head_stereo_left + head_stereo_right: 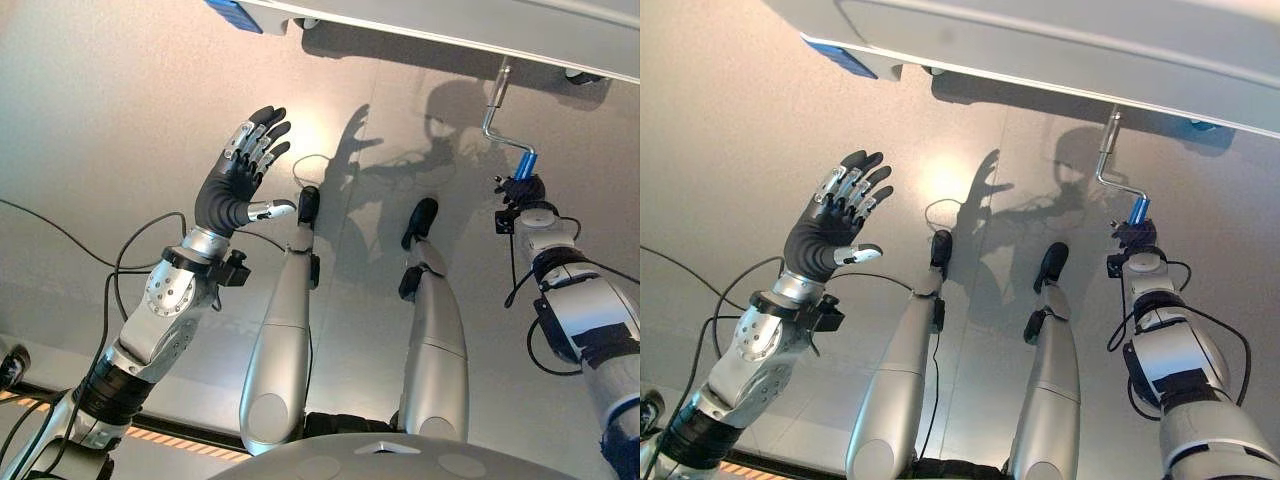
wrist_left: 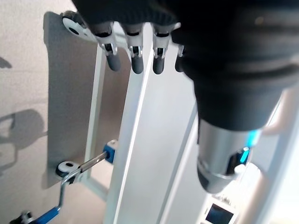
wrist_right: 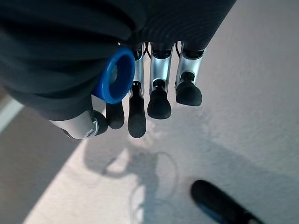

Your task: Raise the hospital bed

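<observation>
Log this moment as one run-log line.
task: raise bed | right hand: shut on blue crank handle | left hand: open, raised, idle | bed frame: above | phase: cranking grip

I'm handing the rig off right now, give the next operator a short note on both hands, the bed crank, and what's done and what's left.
Right hand: at the blue grip of the bed crank; its wrist view shows fingers curled beside the grip, thumb on the other side.
Left hand: open, fingers spread, raised free in the air, holding nothing.
Crank hangs from the underside of the bed frame above, grip at its lower end.
Done: crank reached and grasped.
Left: turn the crank to raise the bed; the pictures do not show how high the bed stands.
</observation>
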Controlling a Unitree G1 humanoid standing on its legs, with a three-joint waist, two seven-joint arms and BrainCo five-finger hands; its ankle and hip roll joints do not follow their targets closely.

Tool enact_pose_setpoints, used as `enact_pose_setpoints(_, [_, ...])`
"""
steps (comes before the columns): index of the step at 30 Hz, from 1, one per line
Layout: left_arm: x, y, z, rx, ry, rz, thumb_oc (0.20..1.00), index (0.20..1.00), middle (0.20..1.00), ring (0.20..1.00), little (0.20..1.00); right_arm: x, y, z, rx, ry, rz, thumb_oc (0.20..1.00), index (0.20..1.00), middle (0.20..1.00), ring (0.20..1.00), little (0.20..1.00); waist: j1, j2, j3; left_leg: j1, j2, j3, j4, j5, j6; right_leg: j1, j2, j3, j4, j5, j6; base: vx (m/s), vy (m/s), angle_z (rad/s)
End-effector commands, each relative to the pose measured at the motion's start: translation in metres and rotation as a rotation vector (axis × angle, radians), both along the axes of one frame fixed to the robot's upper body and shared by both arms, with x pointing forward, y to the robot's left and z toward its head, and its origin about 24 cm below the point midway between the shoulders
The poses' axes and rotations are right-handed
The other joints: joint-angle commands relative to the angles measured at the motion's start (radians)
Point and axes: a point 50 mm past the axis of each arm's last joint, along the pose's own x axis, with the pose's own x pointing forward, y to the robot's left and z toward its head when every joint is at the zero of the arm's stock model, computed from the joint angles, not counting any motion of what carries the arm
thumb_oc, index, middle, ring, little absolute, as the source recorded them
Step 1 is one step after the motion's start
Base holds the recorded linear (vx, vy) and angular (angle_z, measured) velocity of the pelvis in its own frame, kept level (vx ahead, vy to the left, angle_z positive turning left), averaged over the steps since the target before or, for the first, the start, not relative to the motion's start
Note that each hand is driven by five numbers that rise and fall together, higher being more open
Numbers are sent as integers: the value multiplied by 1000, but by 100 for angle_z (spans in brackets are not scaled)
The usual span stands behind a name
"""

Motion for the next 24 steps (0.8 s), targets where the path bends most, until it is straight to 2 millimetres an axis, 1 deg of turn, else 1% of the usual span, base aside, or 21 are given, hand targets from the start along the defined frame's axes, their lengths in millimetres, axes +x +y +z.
enact_pose_setpoints(1, [-10,-13,17,-71,-108,-30,1000,1000,1000,1000,1000,3,0,5,-137,81,66,200,200,200,200,200,12,127,-21,-29,-24,-34,-20,28,8,11,-8,-11,127,-83,36,22,92,19])
enact_pose_setpoints(2, [-8,-14,17,-85,-105,-28,1000,1000,1000,1000,1000,7,11,3,-105,72,95,200,200,200,200,200,20,136,-21,-39,-35,-37,-14,25,11,9,-19,-14,131,-84,36,23,97,21])
enact_pose_setpoints(5, [-6,-15,19,-87,-114,-18,1000,1000,1000,1000,1000,18,28,8,-138,80,161,200,200,200,200,200,35,149,-21,-57,-50,-42,2,19,17,5,-31,-14,137,-87,38,22,106,11])
enact_pose_setpoints(9, [-4,-18,23,-101,-129,-16,1000,1000,1000,1000,1000,32,50,21,-155,53,233,200,200,200,200,200,53,165,-21,-80,-71,-46,23,11,24,-1,-50,-15,142,-87,42,22,110,6])
enact_pose_setpoints(10, [-2,-18,23,-106,-126,-8,1000,1000,1000,1000,1000,37,59,27,-171,42,260,200,200,200,200,200,58,170,-21,-89,-79,-46,32,4,28,-7,-56,-12,146,-87,44,16,99,9])
enact_pose_setpoints(11, [-2,-18,23,-106,-126,-8,1000,1000,1000,1000,1000,37,59,27,-171,42,260,200,200,200,200,200,57,170,-21,-90,-80,-46,32,4,28,-8,-56,-12,146,-87,44,28,117,7])
enact_pose_setpoints(12, [-1,-19,24,-107,-128,-7,1000,1000,1000,1000,1000,42,66,32,-175,30,279,200,200,200,200,200,64,177,-21,-104,-88,-48,44,0,31,-14,-62,-12,150,-87,46,15,55,2])
enact_pose_setpoints(13, [-1,-19,24,-107,-128,-7,1000,1000,1000,1000,1000,42,66,33,-175,30,279,200,200,200,200,200,64,177,-21,-105,-88,-48,45,0,31,-14,-62,-13,151,-87,46,32,97,1])
enact_pose_setpoints(14, [-1,-20,26,-111,-135,-8,1000,1000,1000,1000,1000,44,69,37,-195,32,290,200,200,200,200,200,69,184,-21,-108,-95,-48,45,-2,34,-14,-69,-11,148,-85,47,17,43,1])
enact_pose_setpoints(16, [0,-20,26,-115,-137,-7,1000,1000,1000,1000,1000,45,71,39,-208,37,296,200,200,200,200,200,71,188,-21,-113,-99,-48,46,-2,34,-16,-72,-12,146,-84,48,19,52,4])
enact_pose_setpoints(18, [1,-20,28,-124,-141,-4,1000,1000,1000,1000,1000,49,80,42,-263,47,333,200,200,200,200,200,79,195,-21,-122,-103,-49,56,-5,36,-21,-78,-11,146,-81,49,25,76,4])
enact_pose_setpoints(19, [1,-20,28,-124,-141,-4,1000,1000,1000,1000,1000,49,80,42,-263,47,334,200,200,200,200,200,79,195,-21,-123,-102,-49,57,-6,36,-21,-78,-11,146,-81,49,21,60,1])
enact_pose_setpoints(21, [1,-21,28,-128,-140,-10,1000,1000,1000,1000,1000,53,92,46,-310,43,383,200,200,200,200,200,83,197,-21,-128,-106,-48,63,-10,38,-22,-79,-10,142,-80,50,19,43,1])
enact_pose_setpoints(24, [1,-21,29,-138,-143,-10,1000,1000,1000,1000,1000,59,111,53,-276,-2,428,200,200,200,200,200,86,200,-21,-134,-110,-46,71,-14,41,-26,-81,-7,143,-81,49,19,47,4])
